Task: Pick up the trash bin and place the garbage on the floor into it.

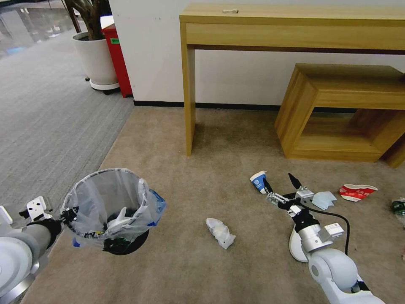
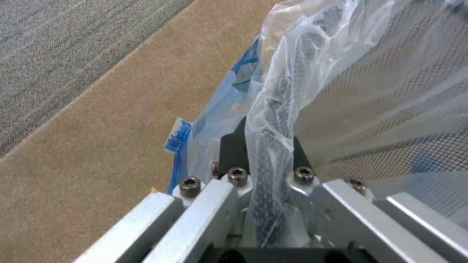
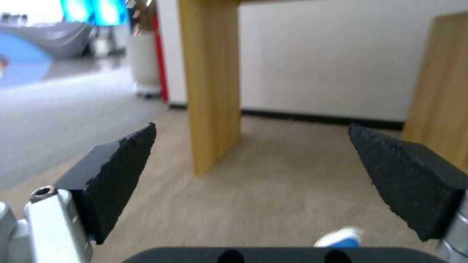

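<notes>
Your left tool (image 1: pixel 69 214) is clamped tight on the near rim of the small round black trash bin lined with crinkly clear plastic (image 1: pixel 110 207), holding it above the beige carpet floor (image 1: pixel 190 261). Your right tool (image 1: pixel 282 183) hangs wide open and empty, held level well above the floor, with the blue-and-white paper cup (image 1: pixel 258 181) just beside its left finger and the pale blue mask (image 1: pixel 324 199) near its right.

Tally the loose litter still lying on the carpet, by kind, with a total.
Paper cup: 1
Crumpled white wad: 1
Pale blue mask: 1
Crushed red-white bowl: 1
White slipper, partly under the right arm: 1
Green item at the edge, unclear: 1
Total: 6
</notes>
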`<state>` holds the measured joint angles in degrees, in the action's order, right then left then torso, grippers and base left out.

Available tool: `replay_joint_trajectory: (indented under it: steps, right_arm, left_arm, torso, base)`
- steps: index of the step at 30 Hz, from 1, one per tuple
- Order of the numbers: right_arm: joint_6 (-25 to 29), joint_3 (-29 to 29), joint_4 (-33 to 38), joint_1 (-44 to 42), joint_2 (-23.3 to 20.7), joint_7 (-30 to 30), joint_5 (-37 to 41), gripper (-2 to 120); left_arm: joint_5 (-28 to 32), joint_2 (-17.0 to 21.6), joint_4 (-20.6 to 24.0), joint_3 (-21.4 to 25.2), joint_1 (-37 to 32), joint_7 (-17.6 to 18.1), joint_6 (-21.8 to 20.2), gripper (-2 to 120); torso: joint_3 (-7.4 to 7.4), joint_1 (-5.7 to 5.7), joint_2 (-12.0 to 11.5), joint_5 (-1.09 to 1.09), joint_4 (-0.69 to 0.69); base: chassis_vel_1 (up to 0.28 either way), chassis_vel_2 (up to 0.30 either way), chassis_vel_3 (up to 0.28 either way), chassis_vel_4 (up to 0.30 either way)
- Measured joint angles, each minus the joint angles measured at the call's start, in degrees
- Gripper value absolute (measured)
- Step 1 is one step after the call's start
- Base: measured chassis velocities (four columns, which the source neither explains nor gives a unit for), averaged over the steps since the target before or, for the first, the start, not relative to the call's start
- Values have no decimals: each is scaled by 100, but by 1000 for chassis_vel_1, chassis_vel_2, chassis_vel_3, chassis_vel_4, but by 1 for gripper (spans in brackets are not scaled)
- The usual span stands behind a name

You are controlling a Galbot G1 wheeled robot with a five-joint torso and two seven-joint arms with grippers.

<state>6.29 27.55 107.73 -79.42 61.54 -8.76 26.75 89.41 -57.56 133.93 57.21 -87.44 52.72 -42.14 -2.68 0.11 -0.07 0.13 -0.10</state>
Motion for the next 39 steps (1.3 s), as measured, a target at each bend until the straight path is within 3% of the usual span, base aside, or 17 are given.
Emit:
replay_joint_trajectory:
  steps: [1,2,4,11,17,24,29,39]
  right_arm:
    - [-413,-87,22,33,-93,-44,-6,100]
    - [-413,-87,22,33,-93,-44,-6,100]
    - [-1212,-333,101,129,-257,36,44,100]
    - [-2104,-1074,-37,710,-376,51,115,100]
    - [-3082,-1796,-323,1538,-248,154,166,100]
    - [-3685,-2258,-596,2020,-137,280,253,100]
    - [-4797,-2845,-978,2682,273,483,747,100]
    - [-4912,-3333,-1774,3158,526,573,424,100]
  left_arm:
    - [1,12,1,4,0,0,0,1]
    - [1,12,1,4,0,0,0,1]
    - [1,28,10,4,2,0,0,1]
    - [-14,20,53,-5,2,-1,0,1]
    - [-74,-13,89,-43,9,-1,0,1]
    - [-102,-38,108,-61,12,-1,0,1]
    - [-139,-83,153,-65,-3,-1,0,1]
    - [-156,-147,198,-88,-17,-5,0,1]
  torso:
    - [0,0,0,0,0]
    - [0,0,0,0,0]
    - [0,0,0,0,-1]
    - [0,0,0,0,0]
    - [-1,-1,0,-1,1]
    - [-1,-1,0,-1,0]
    - [-1,0,0,-1,0]
    - [-1,0,0,-1,0]
  base:
    - [0,0,0,0]
    - [0,0,0,0]
    - [0,0,0,0]
    - [0,0,0,0]
    - [0,0,0,0]
    - [0,0,0,0]
    - [0,0,0,0]
    - [0,0,0,0]
